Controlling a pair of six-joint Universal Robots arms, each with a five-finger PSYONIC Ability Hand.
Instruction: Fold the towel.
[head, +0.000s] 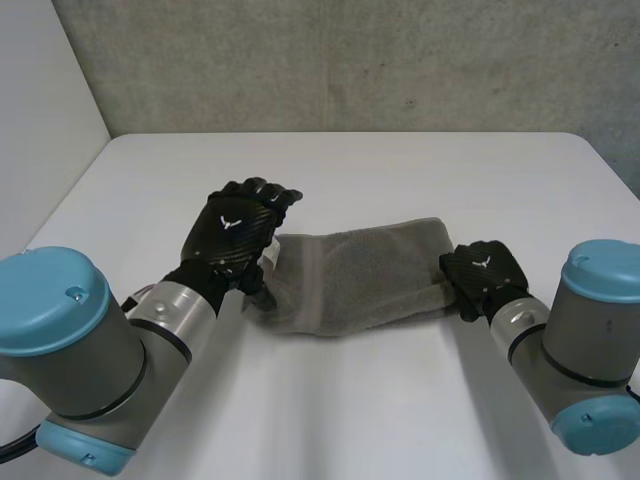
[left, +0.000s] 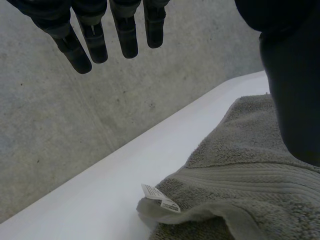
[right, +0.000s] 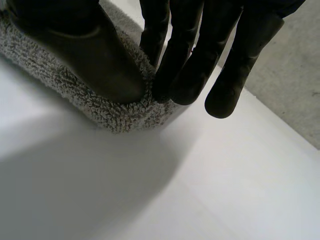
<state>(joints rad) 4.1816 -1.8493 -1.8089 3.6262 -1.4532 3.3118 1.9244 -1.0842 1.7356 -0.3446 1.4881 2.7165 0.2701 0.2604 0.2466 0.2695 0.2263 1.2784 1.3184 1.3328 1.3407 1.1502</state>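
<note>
You have the grey terry towel (head: 365, 270) lying as a long strip on the white bench (head: 400, 170). The right hand (head: 482, 272) pinches its right end, and the left hand (head: 236, 230) hangs released above its left end.

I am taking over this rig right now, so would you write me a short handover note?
Left hand: open, fingers straight, over the towel at the end with the label, gripping nothing.
Right hand: shut on the towel, thumb and fingers pinching its other end.
The towel lies on the table as a long narrow band, seemingly folded lengthwise already.
Left to do: fold it end to end; the left hand probably needs to grip its end first.
</note>
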